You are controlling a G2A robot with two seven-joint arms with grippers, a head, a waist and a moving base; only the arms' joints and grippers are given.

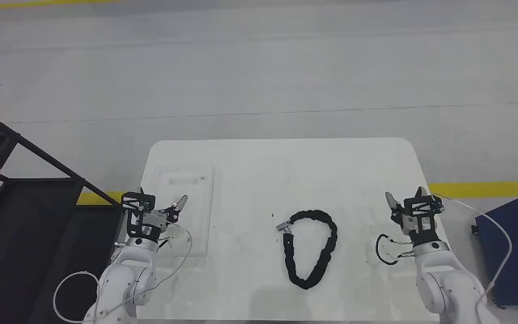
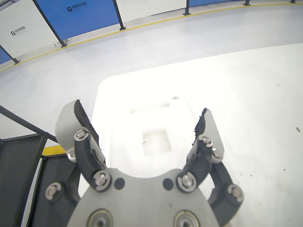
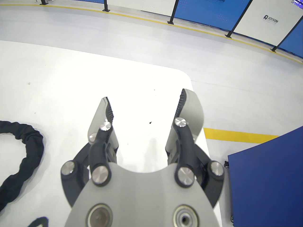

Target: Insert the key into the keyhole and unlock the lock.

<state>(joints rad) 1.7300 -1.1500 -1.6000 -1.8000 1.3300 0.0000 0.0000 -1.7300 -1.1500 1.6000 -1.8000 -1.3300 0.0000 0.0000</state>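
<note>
From above we see the chain lock [image 1: 310,247], a black sleeved loop, lying flat on the white surface [image 1: 364,174] at about 6 o'clock from its centre, with its metal head [image 1: 285,228] at the loop's 10 o'clock. Our left gripper [image 1: 158,201] sits at 8 o'clock beside a white tray [image 1: 194,182], jaws apart and empty. Our right gripper [image 1: 406,198] sits at 4 o'clock, jaws likewise apart, well apart from the lock.
</note>
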